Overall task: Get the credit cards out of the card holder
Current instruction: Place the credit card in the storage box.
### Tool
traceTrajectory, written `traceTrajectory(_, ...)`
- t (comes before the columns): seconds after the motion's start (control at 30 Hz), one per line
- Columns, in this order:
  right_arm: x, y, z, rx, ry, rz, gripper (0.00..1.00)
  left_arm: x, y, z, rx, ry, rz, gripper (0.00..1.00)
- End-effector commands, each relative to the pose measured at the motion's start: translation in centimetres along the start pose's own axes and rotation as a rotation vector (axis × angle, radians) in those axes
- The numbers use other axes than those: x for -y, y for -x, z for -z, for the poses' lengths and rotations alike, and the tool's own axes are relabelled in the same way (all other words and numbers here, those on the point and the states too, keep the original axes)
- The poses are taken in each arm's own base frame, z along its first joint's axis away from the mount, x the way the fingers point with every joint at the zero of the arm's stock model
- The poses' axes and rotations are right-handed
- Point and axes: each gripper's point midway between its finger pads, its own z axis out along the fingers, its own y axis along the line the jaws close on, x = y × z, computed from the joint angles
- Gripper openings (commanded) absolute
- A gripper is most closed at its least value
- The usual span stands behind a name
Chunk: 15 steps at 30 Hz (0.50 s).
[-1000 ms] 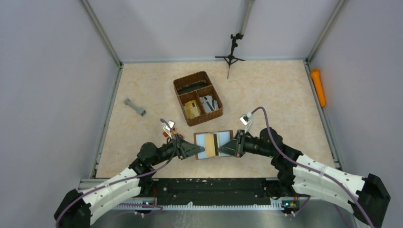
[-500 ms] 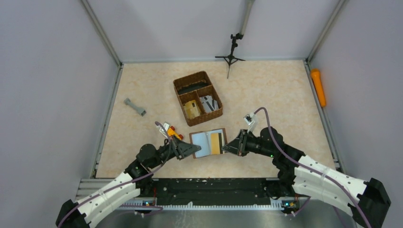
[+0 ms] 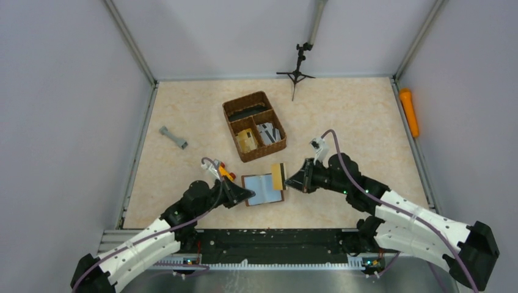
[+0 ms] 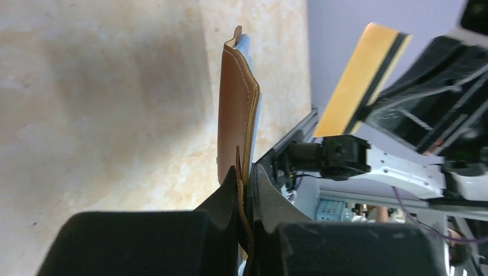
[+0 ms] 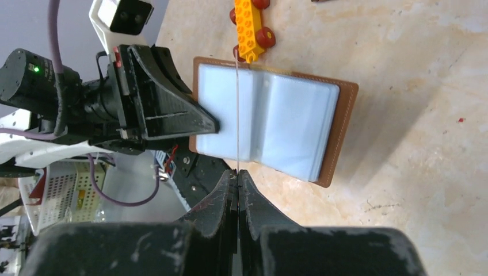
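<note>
The card holder (image 3: 264, 189) is held open above the table's front, its pale grey-blue inside facing up. My left gripper (image 3: 247, 194) is shut on its left edge; in the left wrist view the brown leather (image 4: 236, 109) stands edge-on between the fingers (image 4: 246, 172). My right gripper (image 3: 291, 179) is shut on one credit card (image 3: 278, 175), tan with a dark stripe, held clear of the holder at its right end. That card (image 4: 359, 80) shows in the left wrist view. In the right wrist view the card (image 5: 236, 109) is a thin line above the open holder (image 5: 288, 126).
A brown woven basket (image 3: 246, 97) with cards in its compartments stands just beyond the holder. A yellow toy with red wheels (image 3: 223, 172) sits by the left gripper. A grey dumbbell-shaped piece (image 3: 173, 138) lies left; an orange object (image 3: 409, 112) lies along the right wall. A small tripod (image 3: 296, 70) stands at the back.
The right gripper has pulled the striped card out of the holder. The holder and left gripper have shifted slightly left.
</note>
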Motion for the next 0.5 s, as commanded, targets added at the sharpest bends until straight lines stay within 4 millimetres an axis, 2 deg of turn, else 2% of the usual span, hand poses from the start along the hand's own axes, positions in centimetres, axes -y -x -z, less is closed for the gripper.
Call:
traceTrajectory(0.0,-1.3,2.9,-1.0,0.034,-0.009,0.086,0.00,0.2,0.6,-0.2,-0.012,0.061,-0.085,0.00)
traceTrajectory(0.2,-1.7,5.4,-4.4,0.014,-0.050,0.148,0.00,-2.4,0.0,0.0,-0.086,0.213,-0.174,0.00)
traceTrajectory(0.33,-2.4,7.8,-7.5,-0.005,-0.057,0.191,0.00,-2.8,0.0,0.2,-0.112,0.249,-0.228,0.00)
traceTrajectory(0.47,-1.4,9.7,-11.0,-0.044,-0.075,0.198,0.00,-3.2,0.2,0.7,-0.133,0.299,-0.279,0.00)
